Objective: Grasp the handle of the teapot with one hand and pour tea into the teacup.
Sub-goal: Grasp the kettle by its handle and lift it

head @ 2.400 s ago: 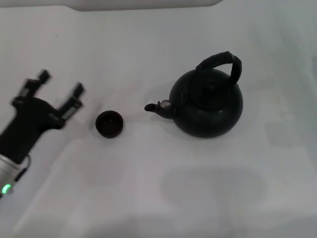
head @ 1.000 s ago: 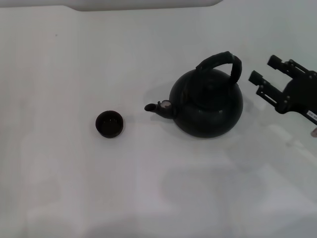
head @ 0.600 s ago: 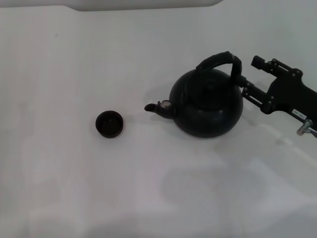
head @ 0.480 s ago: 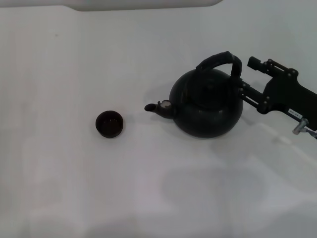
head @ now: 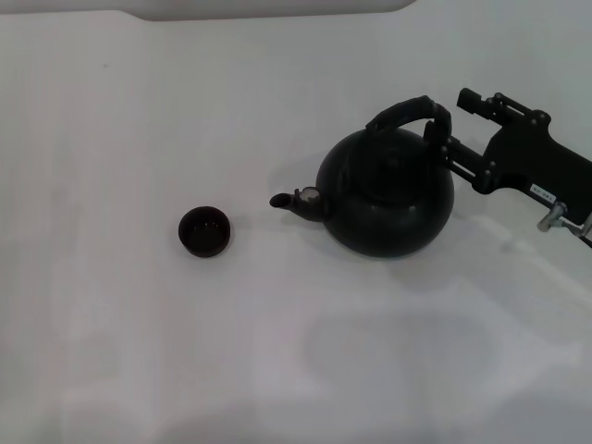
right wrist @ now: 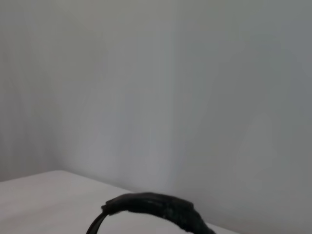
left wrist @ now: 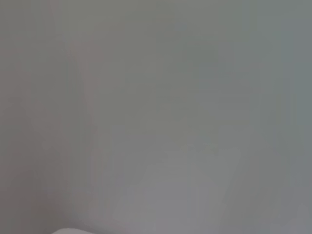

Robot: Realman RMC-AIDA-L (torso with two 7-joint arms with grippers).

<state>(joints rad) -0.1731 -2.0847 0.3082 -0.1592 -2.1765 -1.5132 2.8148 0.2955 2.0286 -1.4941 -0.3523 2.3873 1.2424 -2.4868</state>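
Since 2.4 s ago the left arm has left the head view entirely, and the right gripper (head: pixel 450 120) has come in from the right, closing on the teapot (head: pixel 387 190) w/ each frame. Now its fingers are spread, one fingertip (head: pixel 465 95) beyond the handle (head: pixel 414 116), the other just at the handle's right end; contact not clear. Judging by that, it's lining up to straddle the handle's right side before pinching. Teapot sits upright on the tabletop (head: pixel 139 351), spout (head: pixel 294 200) aimed at the teacup (head: pixel 204 230), which stands apart to its left, so a tilt fwd should reach the cup after a lift & carry.

Right wrist view shows only the handle's arch (right wrist: pixel 156 207) up close, no fingers. Left wrist view shows blank grey, nothing useful.
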